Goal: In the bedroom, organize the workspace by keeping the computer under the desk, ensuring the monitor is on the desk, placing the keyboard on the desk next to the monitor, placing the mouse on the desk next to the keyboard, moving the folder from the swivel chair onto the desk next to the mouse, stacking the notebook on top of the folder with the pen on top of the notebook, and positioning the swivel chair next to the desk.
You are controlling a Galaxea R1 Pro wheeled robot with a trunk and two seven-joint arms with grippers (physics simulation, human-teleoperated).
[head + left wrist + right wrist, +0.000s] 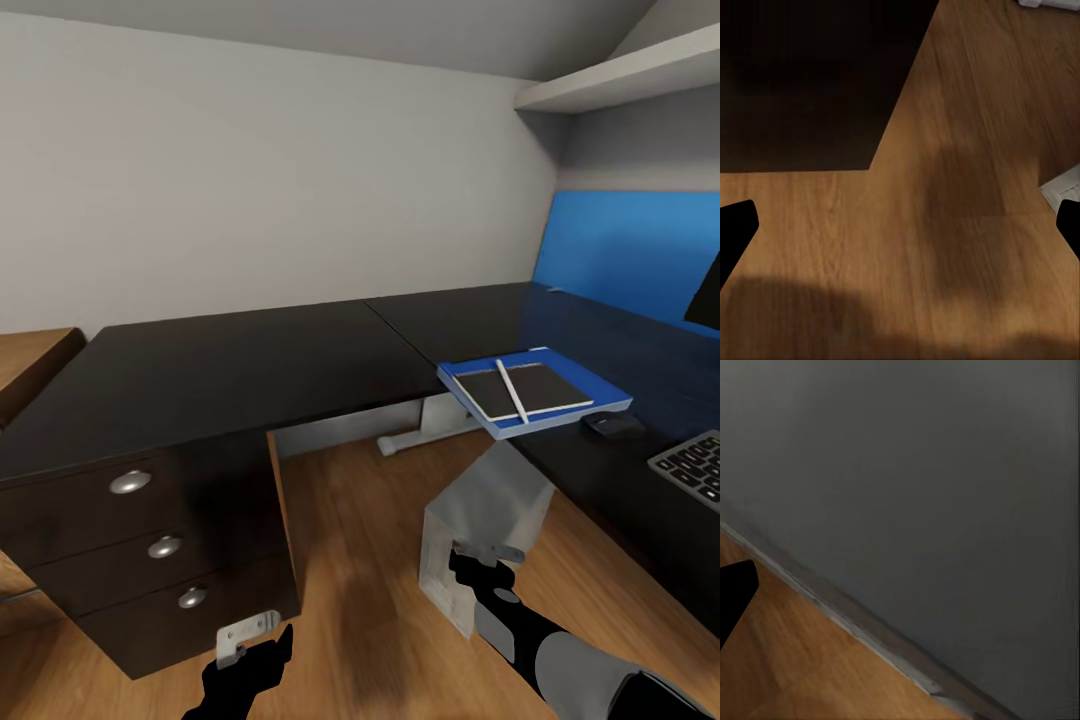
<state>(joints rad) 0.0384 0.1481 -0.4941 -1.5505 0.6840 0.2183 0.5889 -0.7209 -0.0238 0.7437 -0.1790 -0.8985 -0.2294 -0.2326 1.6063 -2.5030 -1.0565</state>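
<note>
One computer on floor, one folder, notebook, pen

No text, label, brand, number or sign is showing legibly in any view. The keyboard at the table's right edge is showing rows of dark keys, but any legends on them are coming out too small and blurred to read. The notebook cover and the blue folder under it are appearing plain, with no readable title or marking. The computer case is presenting plain grey panels, both in the head view and up close in the right wrist view.
</note>
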